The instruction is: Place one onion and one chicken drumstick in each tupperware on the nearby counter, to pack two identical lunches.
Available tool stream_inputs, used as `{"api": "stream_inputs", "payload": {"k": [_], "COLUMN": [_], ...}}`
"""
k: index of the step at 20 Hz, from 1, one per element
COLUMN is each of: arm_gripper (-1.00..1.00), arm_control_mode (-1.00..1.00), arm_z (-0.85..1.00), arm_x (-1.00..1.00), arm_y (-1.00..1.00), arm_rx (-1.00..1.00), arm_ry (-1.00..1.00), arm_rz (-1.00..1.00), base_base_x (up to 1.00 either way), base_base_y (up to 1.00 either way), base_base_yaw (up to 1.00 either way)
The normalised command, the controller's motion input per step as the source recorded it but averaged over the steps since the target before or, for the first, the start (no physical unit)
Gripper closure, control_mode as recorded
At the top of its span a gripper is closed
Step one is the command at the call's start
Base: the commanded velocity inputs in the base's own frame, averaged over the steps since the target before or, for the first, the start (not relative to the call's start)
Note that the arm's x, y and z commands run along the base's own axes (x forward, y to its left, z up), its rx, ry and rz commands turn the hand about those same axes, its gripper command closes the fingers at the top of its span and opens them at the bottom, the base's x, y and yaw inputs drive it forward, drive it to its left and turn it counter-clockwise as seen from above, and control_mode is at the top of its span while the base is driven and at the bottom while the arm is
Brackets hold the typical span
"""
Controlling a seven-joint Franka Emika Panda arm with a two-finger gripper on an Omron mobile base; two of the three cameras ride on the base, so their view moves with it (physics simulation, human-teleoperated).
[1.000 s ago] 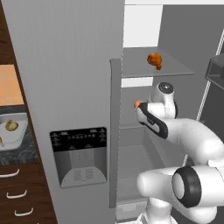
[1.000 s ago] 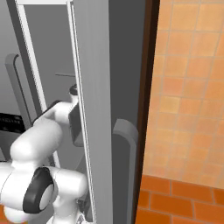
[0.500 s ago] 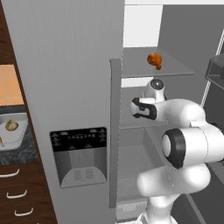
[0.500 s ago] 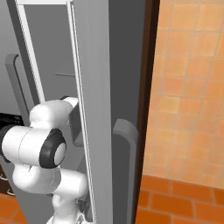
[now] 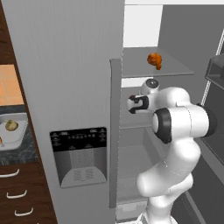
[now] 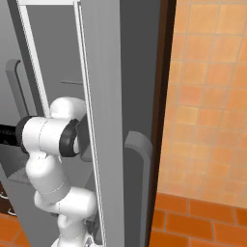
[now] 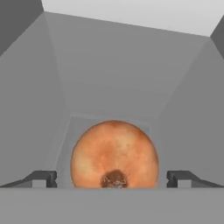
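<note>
The onion point(image 7: 114, 154) sits between the two finger tips point(image 7: 40, 179) of the gripper point(image 7: 113, 179) in the hand view, dark root spot facing the camera at 6 o'clock; it is round, with no long axis. The tips stand wide, each clear of the onion's sides, so it is not gripped. In the left base view the arm folds from 5 o'clock up into the open fridge point(image 5: 83, 65), hand point(image 5: 136, 104) pointing toward 9 o'clock. A chicken drumstick point(image 5: 154, 60) lies on the shelf point(image 5: 175, 70) above, bone tip toward 5 o'clock. At 9 o'clock, a tupperware point(image 5: 17, 138) on the counter point(image 5: 19, 152) holds another onion point(image 5: 12, 125).
</note>
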Motion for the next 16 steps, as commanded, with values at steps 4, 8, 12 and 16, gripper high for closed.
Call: {"api": "stream_inputs", "payload": {"k": [4,8,12,16], "arm_gripper": [-1.00,1.00,1.00,1.00], "arm_control_mode": [-1.00,-1.00,-1.00,-1.00], "arm_z": [-0.41,-0.48,-0.37,-0.04], "arm_x": [0.24,0.04,-0.11,-0.99], "arm_y": [-0.09,-0.04,0.00,0.00], "arm_rx": [0.00,0.00,0.00,0.00], "arm_ry": [0.00,0.01,0.07,0.00], "arm_rz": [-0.04,-0.08,-0.08,-0.09], "base_base_x": [0.00,0.00,0.00,0.00], "base_base_y": [0.00,0.00,0.00,0.00], "base_base_yaw": [0.00,0.00,0.00,0.00]}}
